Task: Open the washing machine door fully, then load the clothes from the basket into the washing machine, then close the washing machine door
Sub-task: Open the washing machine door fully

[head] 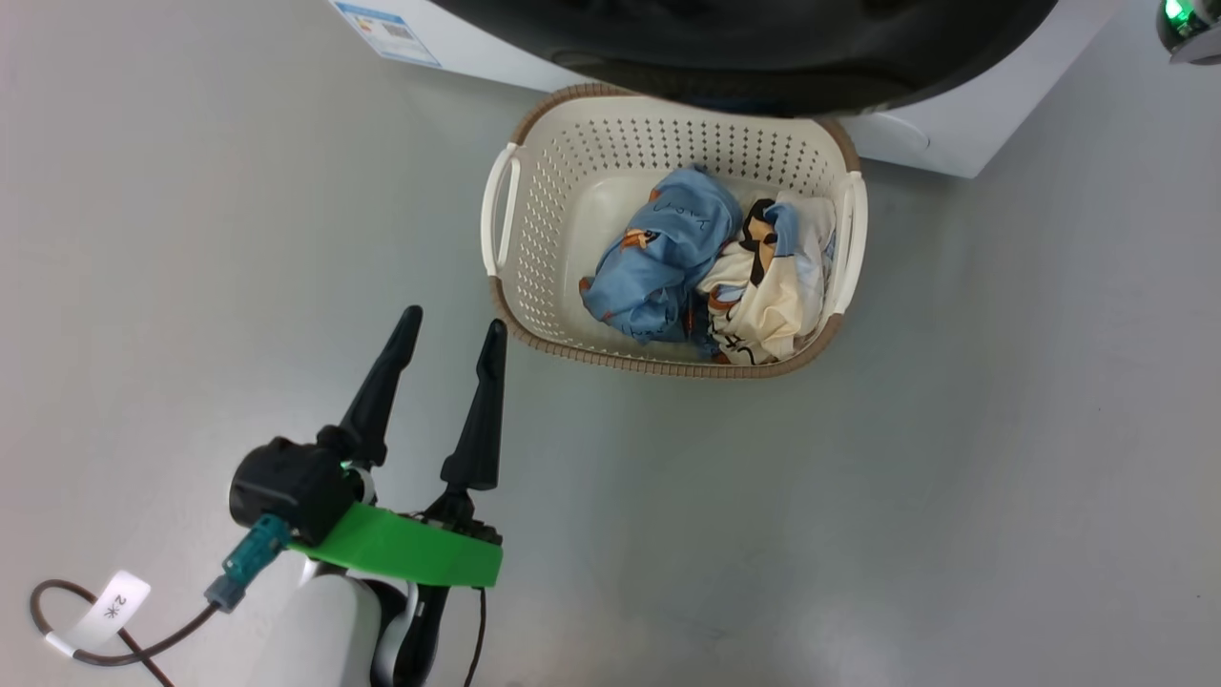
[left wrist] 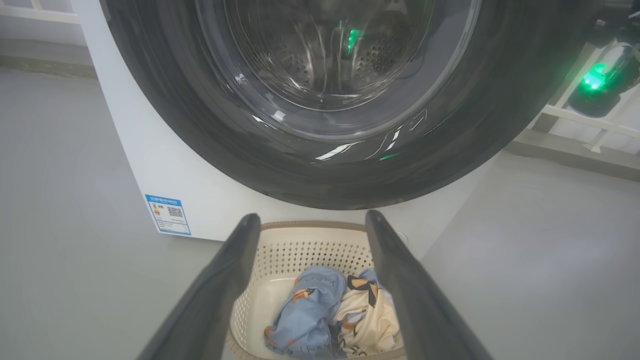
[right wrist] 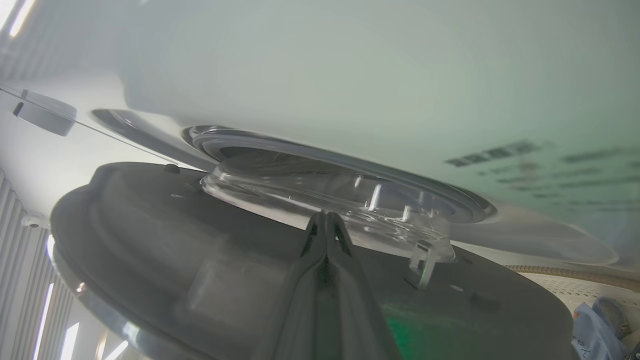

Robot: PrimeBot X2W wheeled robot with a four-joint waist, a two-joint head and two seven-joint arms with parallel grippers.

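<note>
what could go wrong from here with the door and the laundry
The shut right claw seems only to press on the door's inner face, so it may slip off.
The door overhangs the basket's far rim, so the open left claw might bump it lifting the clothes.

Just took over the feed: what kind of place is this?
Probably a laundry area: a big white front-loading washing machine with a glossy black round door, and a cream perforated plastic basket of small soft clothes on a grey floor.

Soft even light; glare on the door (left wrist: 345,150); right wrist view seemingly hazy.
</note>
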